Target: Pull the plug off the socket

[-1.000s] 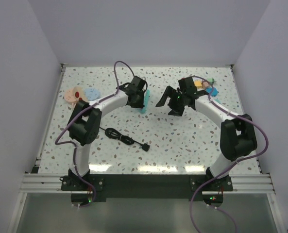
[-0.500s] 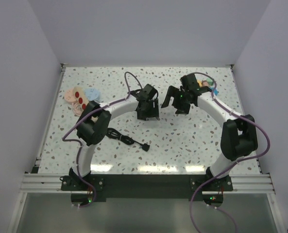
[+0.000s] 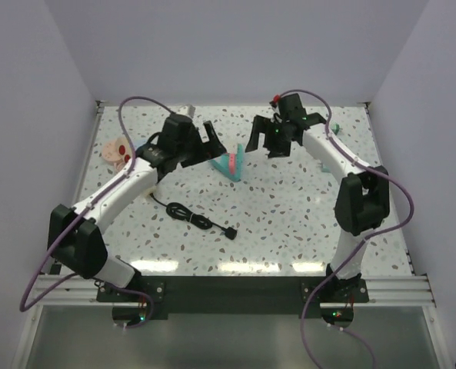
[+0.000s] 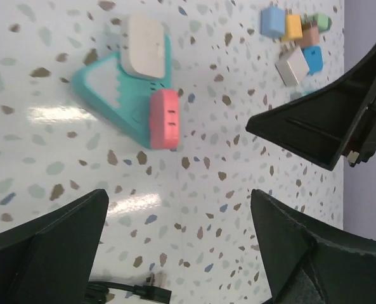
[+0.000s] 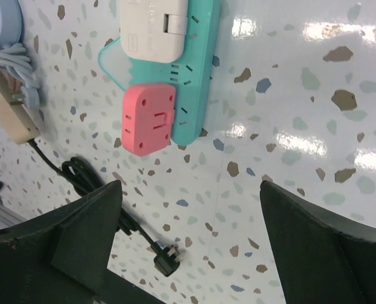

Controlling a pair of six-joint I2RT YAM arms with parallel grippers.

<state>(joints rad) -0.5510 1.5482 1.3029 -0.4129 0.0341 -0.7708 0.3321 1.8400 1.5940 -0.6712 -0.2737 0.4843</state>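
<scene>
The socket (image 3: 117,151), a pale wooden strip with red round faces, lies at the far left, partly behind my left arm; its edge (image 5: 10,114) shows in the right wrist view. Its thin black cable (image 3: 183,211) ends in a black plug (image 3: 230,231) (image 5: 165,261) lying loose on the table. A teal power strip (image 3: 231,164) (image 4: 111,101) (image 5: 200,69) carries a pink block (image 4: 163,118) and a white block (image 4: 144,45). My left gripper (image 3: 214,146) (image 4: 180,202) is open and empty, left of the teal strip. My right gripper (image 3: 267,142) (image 5: 191,190) hangs open and empty just right of it.
Several small coloured blocks (image 4: 295,38) lie at the back right, behind my right arm. A blue disc (image 5: 0,22) with a coiled white cord (image 5: 16,63) sits beside the wooden strip. White walls close in the table on three sides.
My left gripper has opened and let go of the teal strip, which now lies on the table, and drawn back to the left. The right gripper has shifted toward the back, still open.
</scene>
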